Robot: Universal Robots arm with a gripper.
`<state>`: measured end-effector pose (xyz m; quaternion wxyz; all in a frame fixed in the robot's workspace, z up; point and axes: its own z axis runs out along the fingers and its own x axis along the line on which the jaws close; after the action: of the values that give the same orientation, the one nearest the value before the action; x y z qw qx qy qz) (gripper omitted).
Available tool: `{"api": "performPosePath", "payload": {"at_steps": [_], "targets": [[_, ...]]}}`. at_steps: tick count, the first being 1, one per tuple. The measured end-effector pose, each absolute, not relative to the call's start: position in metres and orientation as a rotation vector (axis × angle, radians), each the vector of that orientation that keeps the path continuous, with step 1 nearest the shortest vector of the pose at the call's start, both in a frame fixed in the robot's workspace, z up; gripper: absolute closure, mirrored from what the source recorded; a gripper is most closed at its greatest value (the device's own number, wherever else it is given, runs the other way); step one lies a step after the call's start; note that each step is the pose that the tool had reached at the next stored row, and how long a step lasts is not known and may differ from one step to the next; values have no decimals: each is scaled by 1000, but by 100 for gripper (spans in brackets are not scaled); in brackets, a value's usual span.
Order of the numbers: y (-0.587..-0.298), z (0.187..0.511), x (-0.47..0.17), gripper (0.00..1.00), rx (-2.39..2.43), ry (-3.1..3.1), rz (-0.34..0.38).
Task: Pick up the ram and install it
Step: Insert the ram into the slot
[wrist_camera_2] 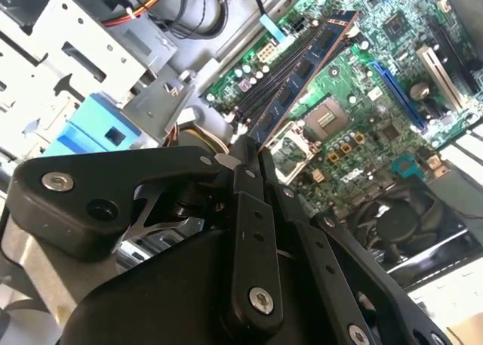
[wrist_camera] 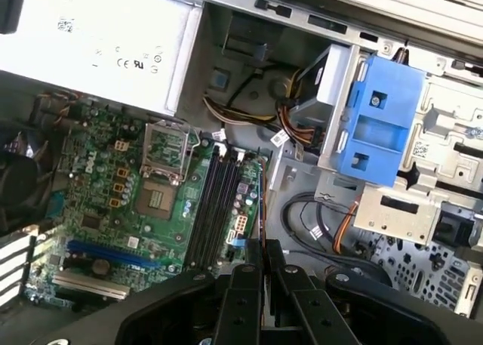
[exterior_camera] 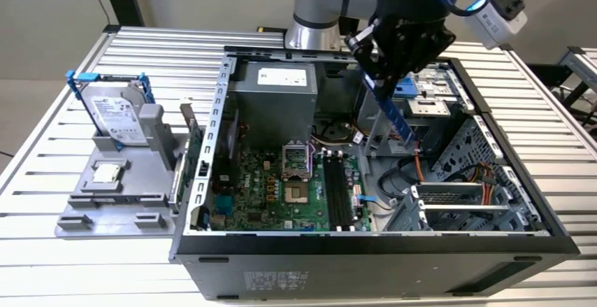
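Closest to the lens in both wrist views is the black gripper [wrist_camera_2: 253, 155], clamped tight on the upper end of the ram [wrist_camera_2: 306, 77], a long, thin, flat memory stick with a bluish board and a row of dark chips. The ram reaches down from the gripper toward the green motherboard [wrist_camera_2: 377, 96].

In the exterior view the gripper [exterior_camera: 376, 75] holds the ram [exterior_camera: 396, 115] tilted inside the open dark grey metal computer case [exterior_camera: 373, 254]. Its lower end hangs above the case floor, to the exterior view's right of the black memory slots [exterior_camera: 340, 191] and apart from them. In the first wrist view the ram [wrist_camera: 261, 209] shows edge-on, just beside those slots [wrist_camera: 215, 209], with a blue plastic drive bracket [wrist_camera: 385, 118] on its other side.

The case stands on a slatted metal worktop [exterior_camera: 38, 146]. At the exterior view's left, a grey moulded holder [exterior_camera: 112, 205] carries a silver hard drive in a blue frame [exterior_camera: 117, 115], standing upright, and a small square silver processor chip [exterior_camera: 105, 173].
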<state>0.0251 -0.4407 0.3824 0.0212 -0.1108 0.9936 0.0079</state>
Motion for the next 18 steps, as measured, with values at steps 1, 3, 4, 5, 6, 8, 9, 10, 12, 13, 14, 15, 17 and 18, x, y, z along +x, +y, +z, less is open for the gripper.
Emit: {"api": "performPosePath", "payload": {"at_steps": [1, 3, 4, 5, 6, 8, 9, 10, 12, 13, 14, 15, 17, 18], "targets": [[-441, 382, 25, 100, -329, 3081, 24], [-440, 381, 25, 100, -302, 3084, 24], [-440, 381, 25, 100, -290, 3085, 24], [-440, 381, 25, 100, -278, 3086, 23], [-440, 380, 25, 100, -267, 3087, 23], [-440, 379, 25, 100, -247, 3089, 23], [-439, 379, 25, 100, -237, 3089, 22], [-439, 379, 25, 100, -227, 3090, 22], [-439, 378, 25, 100, -209, 3091, 22], [-439, 378, 25, 100, -203, 3092, 21], [-438, 377, 25, 100, -198, 3092, 22], [-438, 377, 25, 100, -195, 3092, 22], [-438, 376, 25, 100, -191, 3092, 21], [-438, 375, 25, 100, -190, 3093, 21]]}}
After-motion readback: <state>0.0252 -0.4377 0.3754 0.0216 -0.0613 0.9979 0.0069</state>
